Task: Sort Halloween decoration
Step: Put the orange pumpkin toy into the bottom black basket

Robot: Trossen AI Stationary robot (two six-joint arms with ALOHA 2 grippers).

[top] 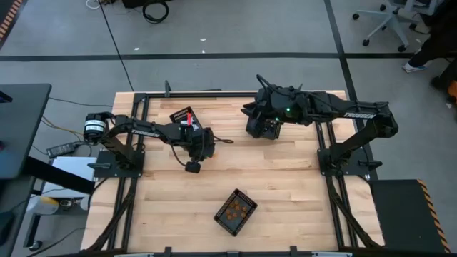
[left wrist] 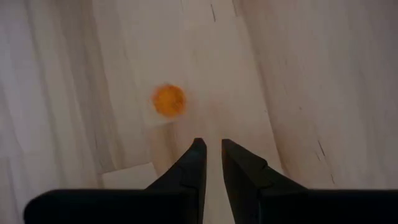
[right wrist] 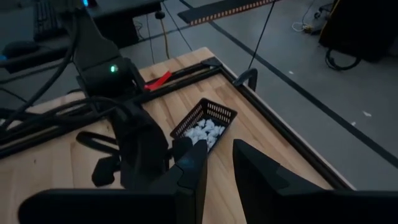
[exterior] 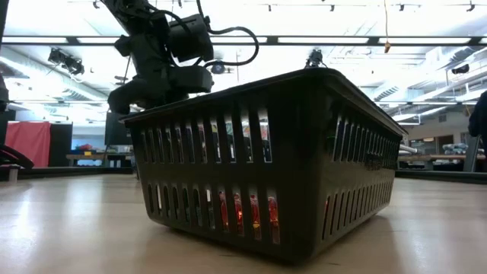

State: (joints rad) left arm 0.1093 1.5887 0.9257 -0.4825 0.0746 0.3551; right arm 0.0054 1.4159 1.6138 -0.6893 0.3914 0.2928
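Observation:
One small round orange trinket (left wrist: 169,100) lies alone on the bare wood, a little ahead of my left gripper (left wrist: 213,149). That gripper (top: 193,168) points steeply down near the table's middle left. Its fingers stand a narrow gap apart with nothing between them. A black mesh basket (top: 247,198) near the front edge holds several orange trinkets (top: 234,209). Another basket (right wrist: 217,111) at the far left holds white trinkets (right wrist: 204,132). My right gripper (top: 260,128) hangs high over the far middle, its fingers (right wrist: 219,158) slightly apart and empty.
In the low view the basket with the orange pieces (exterior: 266,167) fills the foreground and hides the table behind it. Black frame rails (top: 143,135) run along the table's left, right and far sides. Bare wood lies between the two baskets.

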